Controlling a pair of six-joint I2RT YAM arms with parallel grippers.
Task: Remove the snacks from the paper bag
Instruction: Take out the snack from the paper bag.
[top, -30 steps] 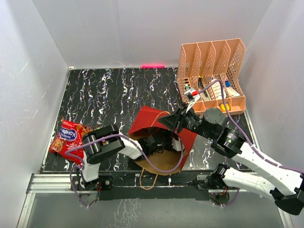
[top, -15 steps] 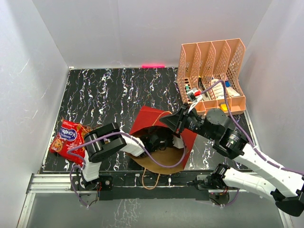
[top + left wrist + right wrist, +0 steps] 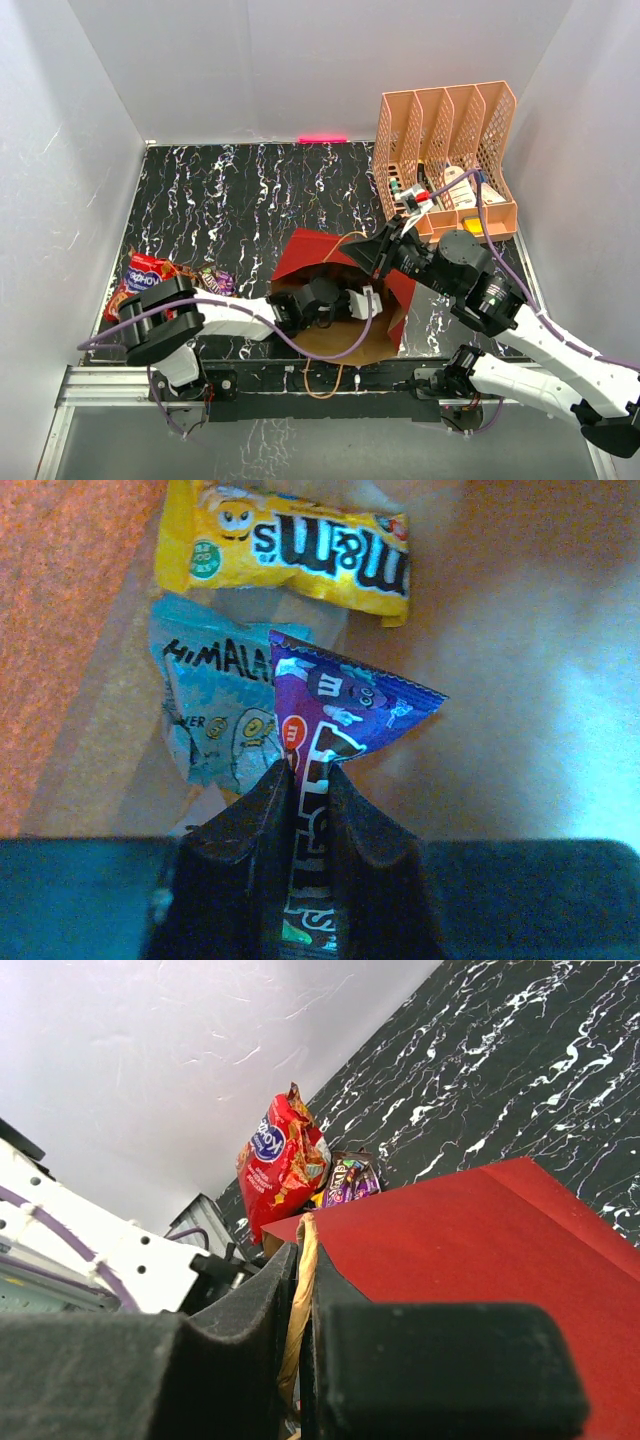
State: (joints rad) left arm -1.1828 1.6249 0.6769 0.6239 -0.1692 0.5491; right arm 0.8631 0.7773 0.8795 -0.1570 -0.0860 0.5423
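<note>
The paper bag [image 3: 310, 258], dark red outside and brown inside, lies on the table with its mouth toward the arms. My left gripper [image 3: 310, 772] is deep inside it, shut on a purple candy packet [image 3: 335, 705]. On the bag's brown floor [image 3: 500, 660] beyond it lie a yellow packet [image 3: 285, 545] and a pale blue packet [image 3: 210, 725]. My right gripper [image 3: 305, 1255] is shut on the bag's brown cord handle [image 3: 300, 1300], holding the upper side [image 3: 480, 1250] up. Out on the table at the left lie the large red snack bag [image 3: 140, 275] and a purple packet [image 3: 215, 281].
A peach mesh file rack [image 3: 450, 150] with pens and small items stands at the back right. White walls close in the black marbled table [image 3: 240, 190] on three sides. The left arm [image 3: 230, 318] stretches low across the front into the bag's mouth.
My left gripper has shut on the purple packet inside the bag. The left arm has risen a little and drawn back slightly toward the bag's mouth, uncovering the purple packet beside the red snack bag. The right gripper keeps its hold.
</note>
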